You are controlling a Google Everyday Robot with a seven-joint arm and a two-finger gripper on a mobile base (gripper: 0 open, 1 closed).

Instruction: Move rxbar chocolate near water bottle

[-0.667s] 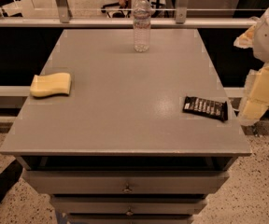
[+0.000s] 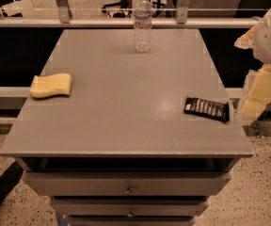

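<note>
Three things sit on the grey surface (image 2: 126, 102), one of each. The single water bottle (image 2: 142, 25) stands upright at 12 o'clock near the far edge. The single rxbar chocolate (image 2: 206, 109) lies flat at 4 o'clock by the right edge, well apart from the bottle. One yellow sponge (image 2: 51, 85) lies at 9 o'clock. The one end effector (image 2: 254, 108) hangs off the edge at 3 o'clock, just beside the bar; it is wide open.
</note>
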